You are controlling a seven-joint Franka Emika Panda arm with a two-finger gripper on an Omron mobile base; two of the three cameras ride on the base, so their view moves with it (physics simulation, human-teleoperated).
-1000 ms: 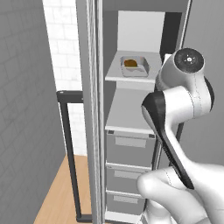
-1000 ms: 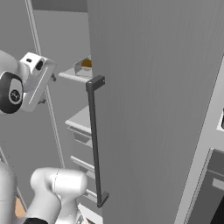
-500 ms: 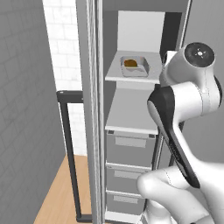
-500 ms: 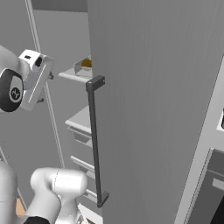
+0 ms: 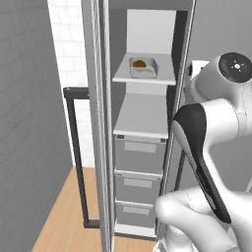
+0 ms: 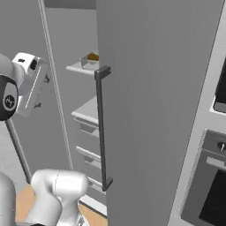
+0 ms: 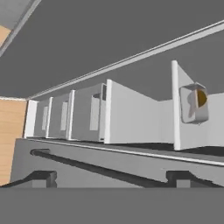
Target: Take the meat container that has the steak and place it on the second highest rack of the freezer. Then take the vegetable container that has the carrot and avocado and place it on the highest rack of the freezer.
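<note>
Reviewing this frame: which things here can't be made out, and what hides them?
- Tray contents on the upper shelf: an orange-brown blob, too small to identify in the left base view; in the right base view the door cuts the tray off.
- Lower shelf: its far end is hidden by the door in the right base view.
- Freezer top: cropped by both base views' upper edge.
- Pincer: fingertips are not clearly visible in the base views.

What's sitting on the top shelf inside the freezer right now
One pale tray sits on the upper shelf of the freezer, holding something orange-brown. The tray walls hide the rest. The lower shelf looks bare.
</note>
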